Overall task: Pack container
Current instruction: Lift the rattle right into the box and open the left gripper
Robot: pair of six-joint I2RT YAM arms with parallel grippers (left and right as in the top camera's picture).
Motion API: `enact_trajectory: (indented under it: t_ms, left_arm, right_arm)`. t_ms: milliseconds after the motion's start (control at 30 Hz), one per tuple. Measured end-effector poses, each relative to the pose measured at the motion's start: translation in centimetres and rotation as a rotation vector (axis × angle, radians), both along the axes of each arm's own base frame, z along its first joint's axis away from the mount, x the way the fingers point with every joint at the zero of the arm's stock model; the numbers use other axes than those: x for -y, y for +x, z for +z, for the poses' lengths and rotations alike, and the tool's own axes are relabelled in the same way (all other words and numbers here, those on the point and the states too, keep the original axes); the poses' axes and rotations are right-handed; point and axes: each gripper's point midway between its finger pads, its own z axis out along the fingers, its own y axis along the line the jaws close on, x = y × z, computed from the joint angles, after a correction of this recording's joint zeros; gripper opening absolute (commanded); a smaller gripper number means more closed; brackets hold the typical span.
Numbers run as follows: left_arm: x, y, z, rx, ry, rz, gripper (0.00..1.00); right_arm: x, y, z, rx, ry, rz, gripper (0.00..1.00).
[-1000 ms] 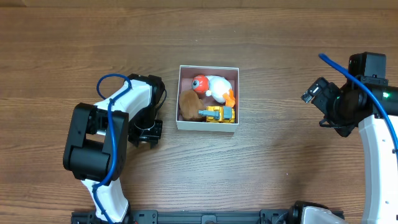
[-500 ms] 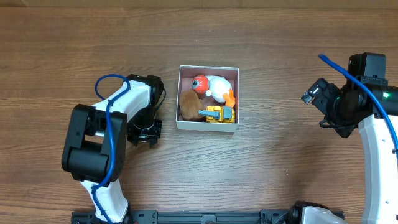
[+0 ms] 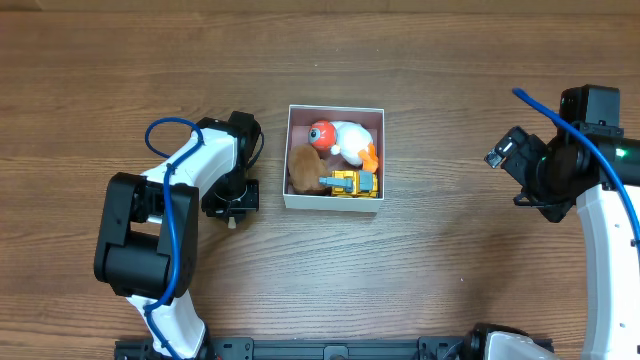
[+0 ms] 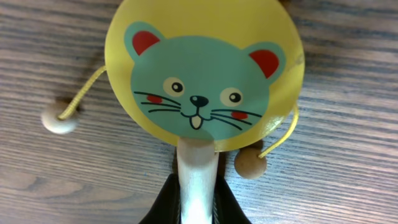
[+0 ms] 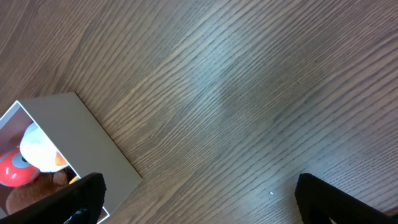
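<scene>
The left fingers [image 4: 198, 205], pinching the handle of a cat-faced rattle drum [image 4: 202, 74], have shifted up-frame, nearer the container [image 3: 331, 204] at frame centre, so 1 more toy seems bound for it. The right fingers [image 5: 202, 196] are spread at far right.

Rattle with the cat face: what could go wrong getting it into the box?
The box already holds a toy bird, a brown plush and a truck, so the wide rattle may perch on top. Its beads on strings could snag the box's wall. The left gripper pinches only the handle, so the rattle might swivel or slip.
</scene>
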Motion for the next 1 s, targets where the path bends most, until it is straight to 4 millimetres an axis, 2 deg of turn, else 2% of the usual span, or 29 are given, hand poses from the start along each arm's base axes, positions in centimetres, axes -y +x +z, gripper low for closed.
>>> enact_trajectory:
  t_ms: [167,267,333,400,533,600,667,767,800,867,933,1000]
  left_arm:
    - [-0.2,-0.4,0.3,-0.022,0.014,-0.002,0.04]
    - [-0.6,-1.4,1.5,-0.096,0.038,-0.004,0.04]
    - [-0.5,-0.5,3.2,-0.090,0.038,-0.006,0.04]
    - [-0.1,1.4,5.0,-0.037,0.028,-0.013,0.06]
    - [1.8,6.4,12.0,0.197,-0.034,-0.072,0.13]
    - [3.9,8.5,17.0,0.367,-0.085,-0.151,0.16]
    - [6.5,9.5,21.5,0.526,-0.141,-0.239,0.16]
    - [10.2,9.1,25.9,0.673,-0.210,-0.382,0.15]
    - [11.4,8.7,26.4,0.691,-0.229,-0.427,0.15]
    - [13.4,8.4,26.1,0.688,-0.249,-0.490,0.15]
    - [14.7,8.7,24.6,0.656,-0.251,-0.514,0.16]
    - [15.7,9.5,22.1,0.606,-0.247,-0.522,0.18]
  right_arm:
    - [0.1,0.0,0.0,-0.002,-0.006,-0.002,1.00]
    - [0.1,0.0,0.0,-0.002,-0.008,-0.003,1.00]
    - [0.2,-0.1,0.0,-0.005,-0.010,-0.003,1.00]
    - [0.2,-0.2,-0.1,-0.011,-0.009,-0.003,1.00]
    - [0.2,-0.2,-0.1,-0.009,-0.009,-0.003,1.00]
    - [0.2,-0.2,-0.1,-0.009,-0.009,-0.003,1.00]
    - [0.2,-0.2,-0.1,-0.009,-0.010,-0.004,1.00]
    - [0.3,-0.2,-0.1,-0.009,-0.015,-0.005,1.00]
    - [0.3,-0.2,-0.1,-0.010,-0.016,-0.005,1.00]
    - [0.3,-0.2,-0.1,-0.011,-0.020,-0.006,1.00]
    - [0.4,-0.2,-0.1,-0.011,-0.020,-0.006,1.00]
    - [0.4,-0.3,-0.1,-0.012,-0.020,-0.007,1.00]
